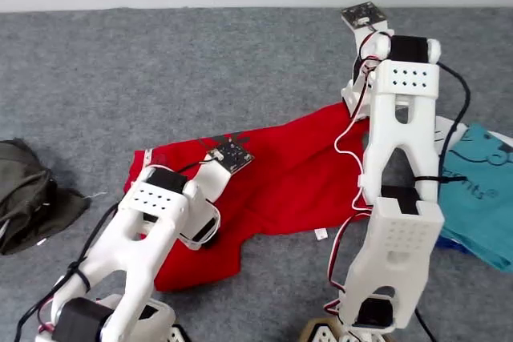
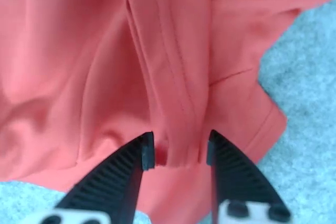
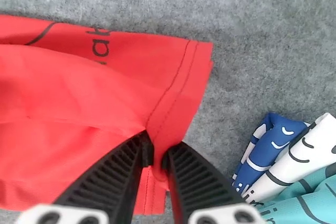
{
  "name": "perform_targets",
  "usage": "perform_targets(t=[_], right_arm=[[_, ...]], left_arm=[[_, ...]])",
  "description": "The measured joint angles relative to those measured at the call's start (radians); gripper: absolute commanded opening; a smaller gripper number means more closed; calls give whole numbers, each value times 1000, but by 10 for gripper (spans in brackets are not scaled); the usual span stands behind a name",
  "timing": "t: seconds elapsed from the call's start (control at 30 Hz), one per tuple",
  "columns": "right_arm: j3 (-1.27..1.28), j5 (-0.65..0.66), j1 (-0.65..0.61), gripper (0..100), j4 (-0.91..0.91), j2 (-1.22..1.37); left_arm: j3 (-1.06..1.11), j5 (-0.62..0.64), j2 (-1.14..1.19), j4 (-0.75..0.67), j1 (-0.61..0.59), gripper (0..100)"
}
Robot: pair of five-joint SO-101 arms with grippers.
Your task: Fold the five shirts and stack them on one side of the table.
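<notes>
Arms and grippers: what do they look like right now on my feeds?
Left arm and right arm: white printed shells with grids of small holes, black motors at the joints, red, white and black wires, a small circuit board at each wrist. Left gripper and right gripper: black ribbed tapering fingers on white bases.

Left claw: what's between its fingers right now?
A raised fold of the red shirt sits inside the open left claw, shown in the left wrist view.
</notes>
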Motion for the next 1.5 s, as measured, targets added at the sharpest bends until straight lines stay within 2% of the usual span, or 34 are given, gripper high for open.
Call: perform_targets(t=[0.13,0.43,0.77,0.93,1.5], right_arm=[[0,0,9,9,0,0],[0,5,14,9,0,0],[0,5,14,9,0,0],[0,5,14,9,0,0],[0,48,14,9,0,0]], left_arm=[[6,6,57,-17,0,164],[6,9,104,-21,5,13],[-46,6,104,38,5,20],[-80,2,104,92,5,72],[-80,2,104,103,5,80]])
